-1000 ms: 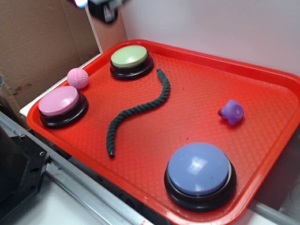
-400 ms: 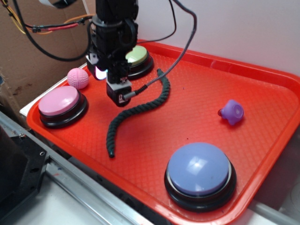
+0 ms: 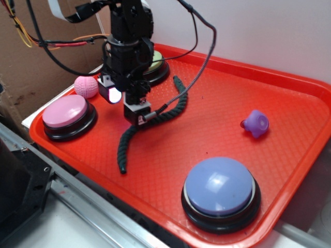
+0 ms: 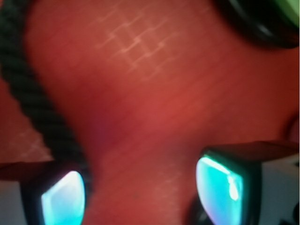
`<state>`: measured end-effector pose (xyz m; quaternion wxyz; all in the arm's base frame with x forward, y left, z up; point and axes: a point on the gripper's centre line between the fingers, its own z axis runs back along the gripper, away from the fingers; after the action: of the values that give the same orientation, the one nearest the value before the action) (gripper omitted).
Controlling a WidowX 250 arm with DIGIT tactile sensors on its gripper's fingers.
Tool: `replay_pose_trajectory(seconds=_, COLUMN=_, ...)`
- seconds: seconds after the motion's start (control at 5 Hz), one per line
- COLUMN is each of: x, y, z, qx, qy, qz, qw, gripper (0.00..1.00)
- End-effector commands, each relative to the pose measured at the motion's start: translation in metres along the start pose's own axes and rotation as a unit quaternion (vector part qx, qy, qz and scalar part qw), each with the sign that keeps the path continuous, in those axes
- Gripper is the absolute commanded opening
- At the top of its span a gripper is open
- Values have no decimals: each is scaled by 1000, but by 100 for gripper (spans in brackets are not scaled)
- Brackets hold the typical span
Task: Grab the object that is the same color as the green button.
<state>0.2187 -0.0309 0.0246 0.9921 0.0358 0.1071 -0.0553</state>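
The dark green twisted rope piece (image 3: 126, 140) lies wavy on the red tray (image 3: 217, 98). My gripper (image 3: 137, 115) hangs low over the rope's middle bend, jaws open. In the wrist view the rope (image 4: 33, 96) runs down the left side and ends against the left finger (image 4: 61, 199). The right finger (image 4: 224, 187) stands apart from it, and only bare tray shows between the jaws of the gripper (image 4: 140, 192). The pale green button (image 3: 156, 58) is mostly hidden behind the arm; its black base and green rim show at the wrist view's top right (image 4: 269, 23).
A pink button (image 3: 64, 112) and a pink ball (image 3: 86, 86) sit at the tray's left. A small purple toy (image 3: 256, 123) is at the right. A large blue-purple button (image 3: 220, 187) is at the front. Cardboard stands behind left, a white wall behind right.
The arm has come into view from the top left, moved down, and now hangs lower over the rope's middle. The rope has not moved.
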Motion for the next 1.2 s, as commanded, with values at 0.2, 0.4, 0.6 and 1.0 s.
replay_pose_trajectory(seconds=0.2, x=1, y=2, z=-24, qx=13, qy=21, qz=3, qw=1000, gripper=59)
replay_pose_trajectory(seconds=0.4, x=-3, y=6, z=-44, qx=30, qy=34, qz=-6, qw=999, gripper=0)
replay_pose_trajectory(seconds=0.6, x=-6, y=6, z=-45, qx=29, qy=28, qz=-14, qw=999, gripper=0)
replay_pose_trajectory(seconds=1.0, x=-7, y=7, z=-24, qx=33, qy=16, qz=7, qw=999, gripper=0)
